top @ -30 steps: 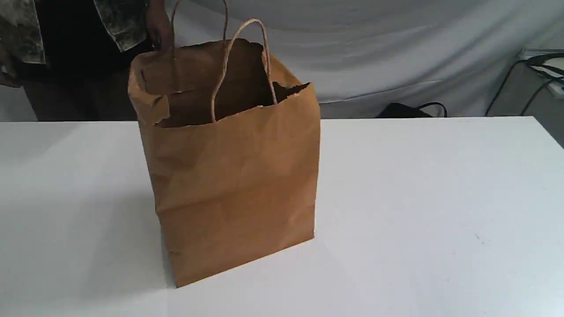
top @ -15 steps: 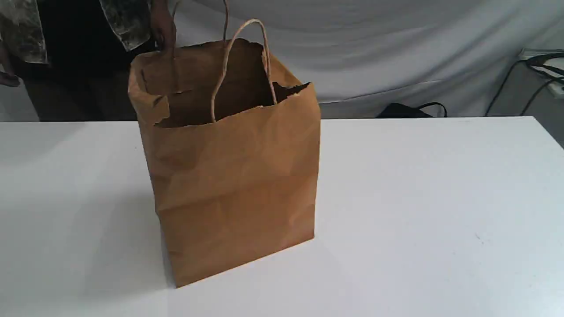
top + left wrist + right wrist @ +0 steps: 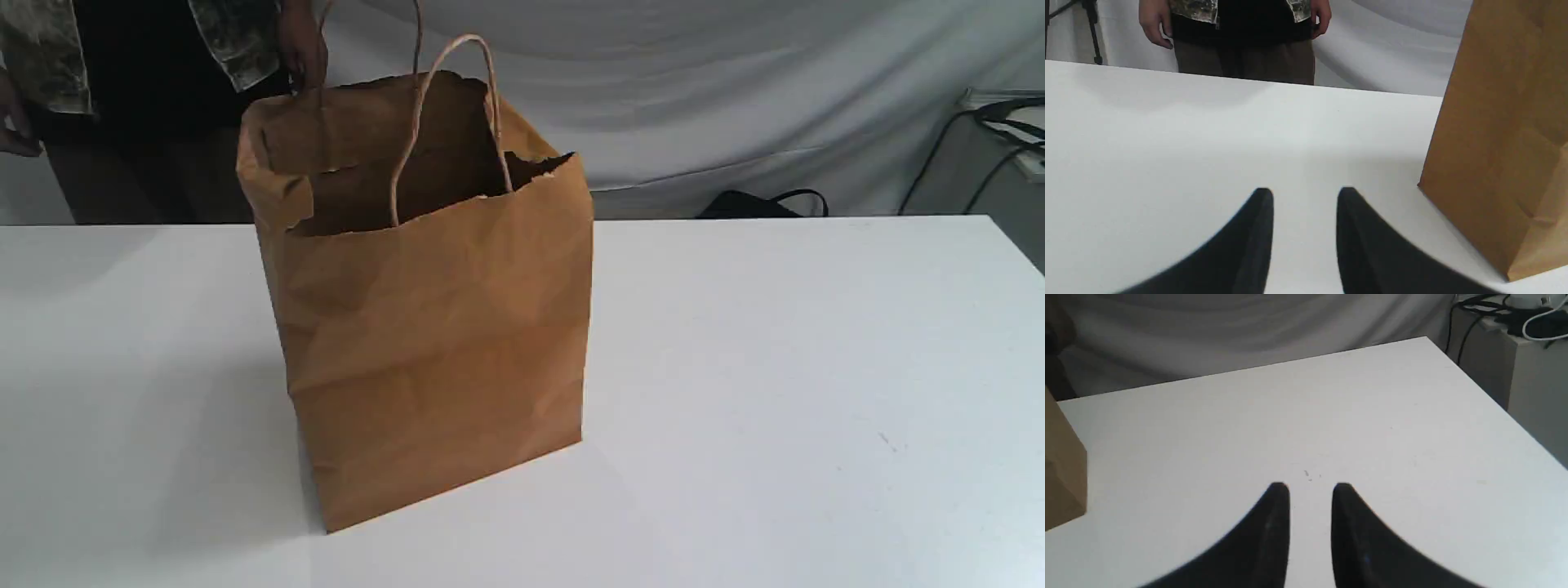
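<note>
- Exterior view: the white table (image 3: 816,367) filled the scene and bore the bag.
- The brown paper bag (image 3: 433,327) stood upright and open-mouthed on the table, left of centre.
- A person (image 3: 122,98) stood behind the table's far edge, one hand (image 3: 302,49) just beside the bag's back rim.
- Left wrist view: the left gripper (image 3: 1304,194) hovered over bare table near the bag's base, fingers narrowly parted, holding nothing.
- Right wrist view: the right gripper (image 3: 1310,488) was well apart from the bag, fingers narrowly parted, empty.
- Twine handles (image 3: 469,37) rose from the bag's rims.
</note>
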Controlling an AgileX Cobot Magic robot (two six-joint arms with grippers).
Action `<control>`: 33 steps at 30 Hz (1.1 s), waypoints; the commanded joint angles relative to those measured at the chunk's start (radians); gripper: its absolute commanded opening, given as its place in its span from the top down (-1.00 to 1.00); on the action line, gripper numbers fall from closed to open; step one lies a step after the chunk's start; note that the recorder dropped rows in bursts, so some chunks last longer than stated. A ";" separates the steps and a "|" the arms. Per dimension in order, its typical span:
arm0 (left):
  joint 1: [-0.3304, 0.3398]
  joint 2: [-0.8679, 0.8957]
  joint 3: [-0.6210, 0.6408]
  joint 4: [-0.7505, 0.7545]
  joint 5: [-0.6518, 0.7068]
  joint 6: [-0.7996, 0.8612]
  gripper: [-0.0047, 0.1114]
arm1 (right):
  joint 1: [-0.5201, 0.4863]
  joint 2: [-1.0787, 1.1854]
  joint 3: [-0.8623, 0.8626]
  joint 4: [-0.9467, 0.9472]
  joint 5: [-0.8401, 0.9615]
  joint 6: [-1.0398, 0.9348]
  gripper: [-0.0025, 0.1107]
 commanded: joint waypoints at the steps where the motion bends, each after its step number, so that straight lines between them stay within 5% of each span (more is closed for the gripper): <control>1: 0.003 -0.005 0.005 -0.008 0.000 -0.001 0.42 | -0.002 -0.006 0.003 -0.001 0.007 0.029 0.62; 17: 0.003 -0.005 0.005 -0.008 0.000 -0.001 0.42 | -0.002 -0.006 0.003 -0.019 -0.003 0.030 0.62; 22: 0.003 -0.005 0.005 -0.008 0.000 -0.001 0.42 | -0.002 -0.006 0.003 -0.027 -0.001 0.022 0.96; 33: 0.003 -0.005 0.005 -0.008 0.000 -0.001 0.42 | -0.002 -0.006 0.003 -0.067 0.017 -0.012 0.96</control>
